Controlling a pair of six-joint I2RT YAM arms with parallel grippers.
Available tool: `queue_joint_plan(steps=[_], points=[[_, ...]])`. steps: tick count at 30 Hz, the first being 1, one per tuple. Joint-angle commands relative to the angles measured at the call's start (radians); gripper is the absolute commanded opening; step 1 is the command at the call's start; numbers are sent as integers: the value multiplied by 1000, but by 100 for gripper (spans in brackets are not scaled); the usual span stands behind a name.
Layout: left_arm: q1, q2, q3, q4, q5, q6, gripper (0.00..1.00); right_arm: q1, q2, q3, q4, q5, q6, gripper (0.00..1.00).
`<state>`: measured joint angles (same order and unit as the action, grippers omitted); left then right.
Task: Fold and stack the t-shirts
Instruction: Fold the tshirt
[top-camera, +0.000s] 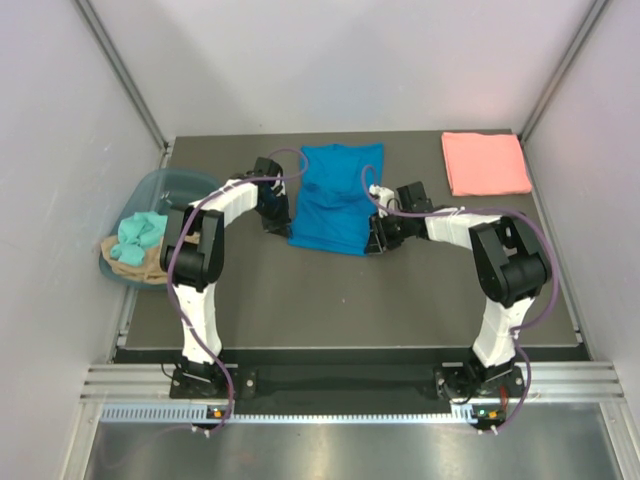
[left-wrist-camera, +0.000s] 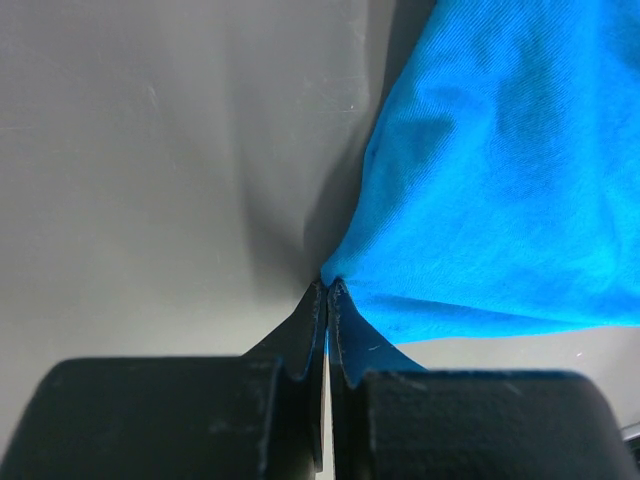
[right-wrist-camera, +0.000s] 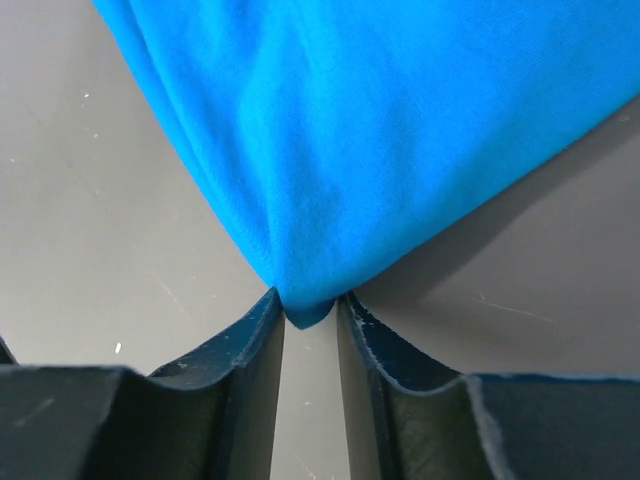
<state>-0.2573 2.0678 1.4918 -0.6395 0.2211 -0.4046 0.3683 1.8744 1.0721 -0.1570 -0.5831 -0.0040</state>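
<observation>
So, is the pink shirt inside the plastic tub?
No, the pink shirt lies folded at the far right, while the tub stands at the left edge.

Rumpled blue t-shirt (top-camera: 335, 200) mid-table; folded salmon t-shirt (top-camera: 485, 163) at far-right corner.

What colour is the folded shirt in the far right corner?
The shirt is salmon pink; top external view.
</observation>
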Motion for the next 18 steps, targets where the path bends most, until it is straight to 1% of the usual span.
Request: queue_joint_plan(steps=[1, 5, 9, 13, 14, 18], points=[[6, 61, 7, 31, -60, 20, 0, -8, -20, -12, 11, -27, -37, 31], [6, 72, 18, 24, -65, 23, 0, -17, -21, -15, 10, -52, -42, 33], [4, 84, 35, 18, -72, 26, 0, -29, -18, -14, 10, -67, -39, 33], [6, 98, 45, 15, -80, 24, 0, -38, -17, -11, 7, -87, -42, 29], [6, 104, 51, 12, -80, 24, 0, -39, -17, -11, 7, -89, -47, 26], [6, 115, 59, 9, -86, 26, 0, -39, -11, -6, 4, -101, -48, 22]])
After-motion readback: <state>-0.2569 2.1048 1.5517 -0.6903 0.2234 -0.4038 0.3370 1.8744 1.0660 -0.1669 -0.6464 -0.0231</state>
